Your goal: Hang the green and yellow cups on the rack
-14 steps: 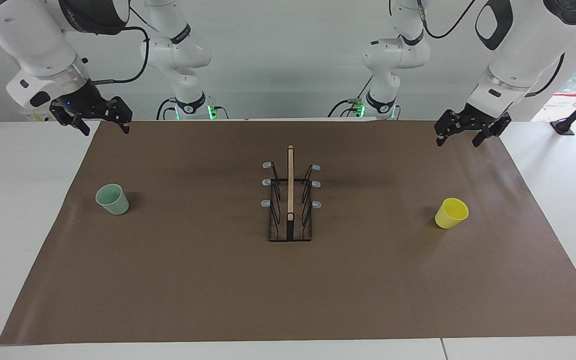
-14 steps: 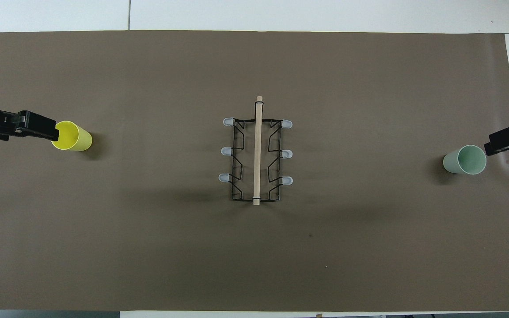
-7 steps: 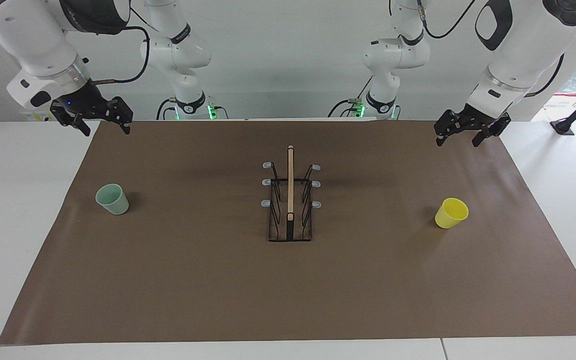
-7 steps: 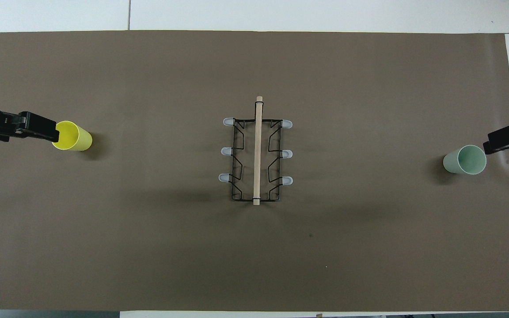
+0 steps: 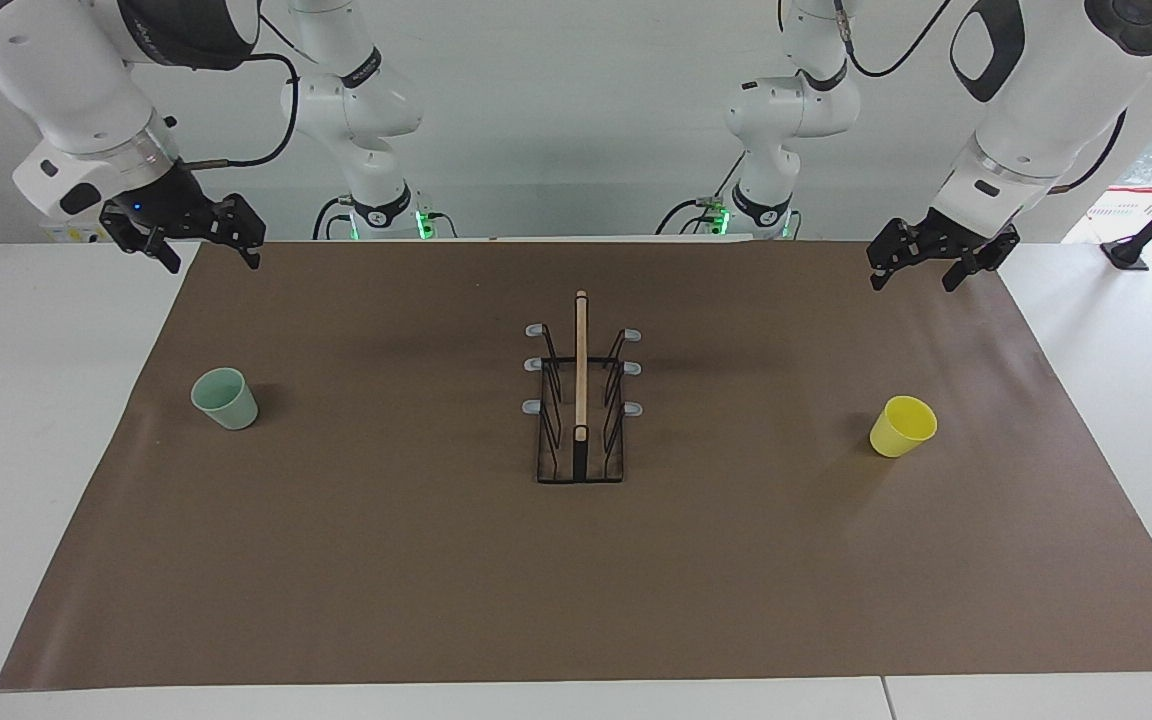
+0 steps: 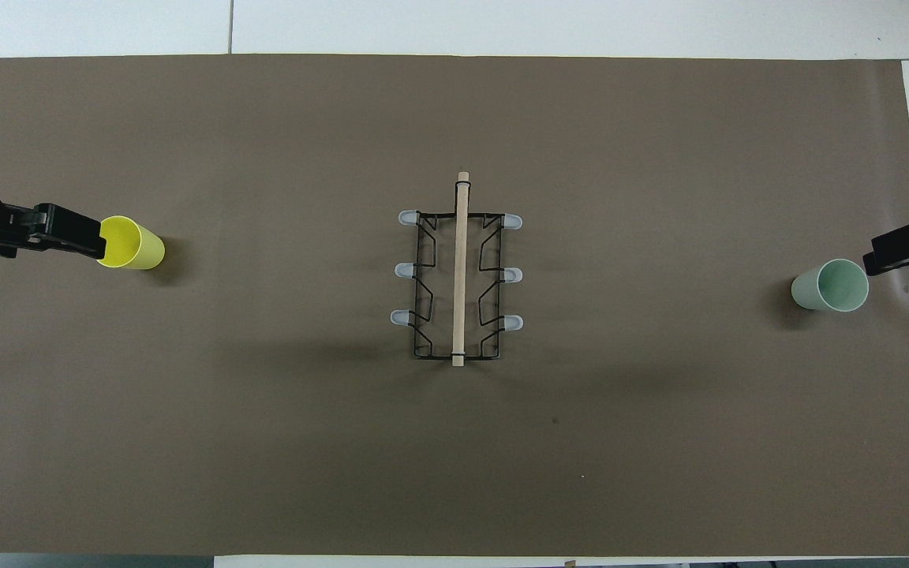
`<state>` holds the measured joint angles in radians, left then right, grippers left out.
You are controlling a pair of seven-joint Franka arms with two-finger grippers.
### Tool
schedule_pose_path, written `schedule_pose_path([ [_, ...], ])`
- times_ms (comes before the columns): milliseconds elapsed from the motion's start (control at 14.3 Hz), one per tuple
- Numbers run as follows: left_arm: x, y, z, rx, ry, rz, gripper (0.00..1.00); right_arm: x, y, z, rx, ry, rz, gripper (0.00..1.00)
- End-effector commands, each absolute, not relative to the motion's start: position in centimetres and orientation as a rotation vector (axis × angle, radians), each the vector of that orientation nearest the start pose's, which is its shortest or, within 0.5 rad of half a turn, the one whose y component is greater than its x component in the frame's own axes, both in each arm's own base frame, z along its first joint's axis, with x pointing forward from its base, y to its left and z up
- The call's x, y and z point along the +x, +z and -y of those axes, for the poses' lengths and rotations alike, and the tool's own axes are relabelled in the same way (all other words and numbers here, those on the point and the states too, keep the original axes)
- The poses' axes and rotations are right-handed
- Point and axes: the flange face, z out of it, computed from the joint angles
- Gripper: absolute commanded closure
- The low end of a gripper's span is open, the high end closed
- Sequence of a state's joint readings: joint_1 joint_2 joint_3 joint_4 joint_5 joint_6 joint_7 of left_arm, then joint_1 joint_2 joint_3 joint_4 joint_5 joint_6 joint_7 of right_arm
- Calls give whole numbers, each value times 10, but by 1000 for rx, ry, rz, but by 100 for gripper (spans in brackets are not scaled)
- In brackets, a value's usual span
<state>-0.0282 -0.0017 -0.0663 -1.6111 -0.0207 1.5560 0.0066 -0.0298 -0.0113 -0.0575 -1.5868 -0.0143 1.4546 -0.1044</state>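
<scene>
The black wire rack (image 5: pixel 581 440) (image 6: pixel 458 288), with its wooden centre bar and grey-tipped prongs, stands mid-mat with nothing on its prongs. The yellow cup (image 5: pixel 903 426) (image 6: pixel 132 243) stands mouth up toward the left arm's end. The pale green cup (image 5: pixel 225 398) (image 6: pixel 831 285) stands mouth up toward the right arm's end. My left gripper (image 5: pixel 914 283) hangs open and holds nothing, high over the mat's end, well clear of the yellow cup. My right gripper (image 5: pixel 214 262) hangs open and holds nothing, over the mat's edge at its own end, apart from the green cup.
A brown mat (image 5: pixel 386 560) (image 6: pixel 660 442) covers most of the white table (image 5: pixel 36 450). Cables and a dark stand (image 5: pixel 1131 250) sit off the mat at the left arm's end.
Both grippers have hardly moved. The cups and the rack have not moved.
</scene>
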Motion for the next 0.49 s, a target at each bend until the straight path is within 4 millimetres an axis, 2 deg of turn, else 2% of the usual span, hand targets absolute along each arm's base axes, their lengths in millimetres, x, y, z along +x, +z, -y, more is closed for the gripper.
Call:
schedule_pose_path([
  [0, 543, 608, 48, -3141, 90, -159, 0, 538, 612, 56, -3144, 108, -96, 0],
  [70, 541, 609, 50, -3140, 92, -159, 0, 547, 611, 58, -3147, 35, -99, 0],
  [140, 539, 613, 51, -3142, 85, -152, 0, 563, 594, 60, -3152, 47, -103, 0],
  [279, 541, 615, 44, -3165, 80, -54, 0, 599, 564, 60, -3252, 146, -60, 0],
  [419, 547, 615, 25, -3241, 96, 87, 0, 624, 545, 42, -3300, 317, 11, 0],
])
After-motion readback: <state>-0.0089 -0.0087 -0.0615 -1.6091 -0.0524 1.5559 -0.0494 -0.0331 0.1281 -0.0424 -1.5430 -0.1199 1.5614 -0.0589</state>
